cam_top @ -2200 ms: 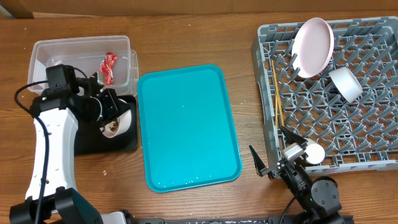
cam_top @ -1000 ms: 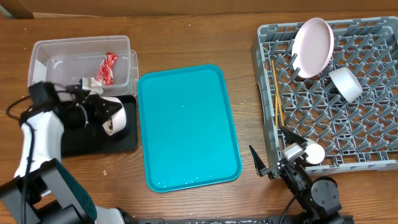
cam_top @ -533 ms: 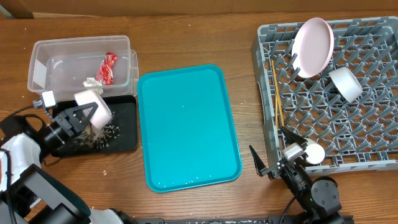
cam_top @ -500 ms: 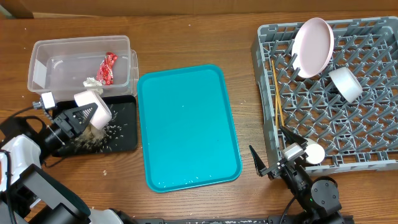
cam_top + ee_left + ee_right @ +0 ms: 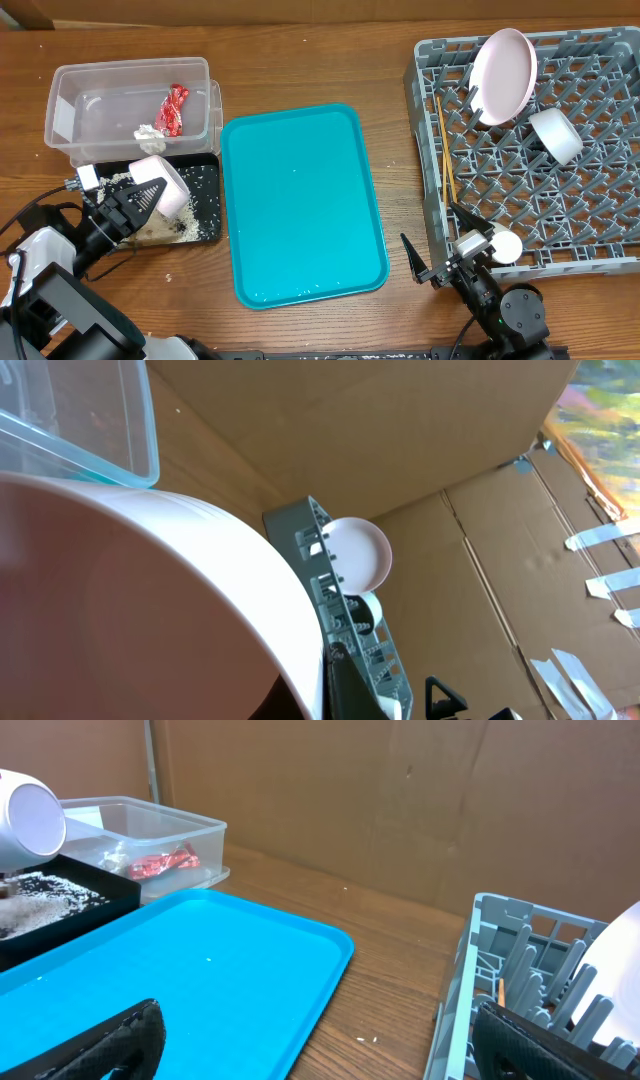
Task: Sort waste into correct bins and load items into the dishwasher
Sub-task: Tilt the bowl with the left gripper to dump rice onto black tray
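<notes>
My left gripper (image 5: 138, 203) is shut on a small white bowl (image 5: 166, 182) and holds it tipped on its side over the black tray (image 5: 205, 232). White rice and brownish scraps (image 5: 172, 228) lie scattered in that tray. The bowl's rim fills the left wrist view (image 5: 150, 610). The clear tub (image 5: 70, 85) holds the red wrapper (image 5: 175, 108) and the white napkin (image 5: 149, 131). The grey dish rack (image 5: 600, 215) holds the pale plate (image 5: 503, 75), a white bowl (image 5: 555, 135), the chopsticks (image 5: 443, 165) and a white cup (image 5: 506, 245). My right gripper (image 5: 437, 245) is open and empty beside the rack's front left corner.
The teal serving tray (image 5: 300, 205) lies bare between the bins and the rack; it also shows in the right wrist view (image 5: 180, 980). A few rice grains lie on the wood beside the rack (image 5: 365, 1040). Cardboard walls stand behind the table.
My left arm swung out to the left and tipped the bowl over the black tray. Rice and scraps now lie spread in the tray. The right arm has not moved.
</notes>
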`<action>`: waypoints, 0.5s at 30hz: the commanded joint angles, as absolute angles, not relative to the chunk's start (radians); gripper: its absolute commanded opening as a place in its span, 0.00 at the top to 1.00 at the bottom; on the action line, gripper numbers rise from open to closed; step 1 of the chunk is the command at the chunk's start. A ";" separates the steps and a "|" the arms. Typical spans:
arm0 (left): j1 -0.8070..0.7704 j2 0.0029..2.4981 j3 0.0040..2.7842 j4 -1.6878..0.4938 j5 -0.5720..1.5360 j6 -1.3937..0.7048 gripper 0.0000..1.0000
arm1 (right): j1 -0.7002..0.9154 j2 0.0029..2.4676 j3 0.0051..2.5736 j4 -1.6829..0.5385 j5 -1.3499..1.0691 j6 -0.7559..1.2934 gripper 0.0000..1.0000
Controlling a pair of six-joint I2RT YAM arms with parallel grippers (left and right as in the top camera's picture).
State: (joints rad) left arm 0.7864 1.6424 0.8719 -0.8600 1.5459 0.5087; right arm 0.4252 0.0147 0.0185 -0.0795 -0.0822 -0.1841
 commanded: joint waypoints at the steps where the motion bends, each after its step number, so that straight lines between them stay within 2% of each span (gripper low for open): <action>1: 0.793 1.644 0.867 -0.857 1.581 0.539 0.96 | 0.419 0.003 0.008 -0.075 -0.088 -0.184 0.00; 5: 0.791 1.644 0.867 -0.776 1.531 0.580 0.96 | 0.419 0.003 0.008 -0.075 -0.088 -0.184 0.00; 8: 0.790 1.644 0.867 -0.769 1.584 0.370 0.96 | 0.419 0.003 0.008 -0.075 -0.088 -0.184 0.00; 10: 0.790 1.644 0.867 -0.719 1.497 0.442 0.96 | 0.419 0.003 0.009 -0.075 -0.088 -0.184 0.00; 12: 0.793 1.648 0.867 -0.674 1.522 0.279 0.96 | 0.419 0.003 0.008 -0.075 -0.088 -0.184 0.00; 13: 0.792 1.648 0.867 -0.652 1.572 0.292 0.96 | 0.419 0.003 0.008 -0.075 -0.088 -0.184 0.00; 15: 0.789 1.647 0.867 -0.584 1.536 0.278 0.96 | 0.419 0.003 0.008 -0.075 -0.088 -0.184 0.00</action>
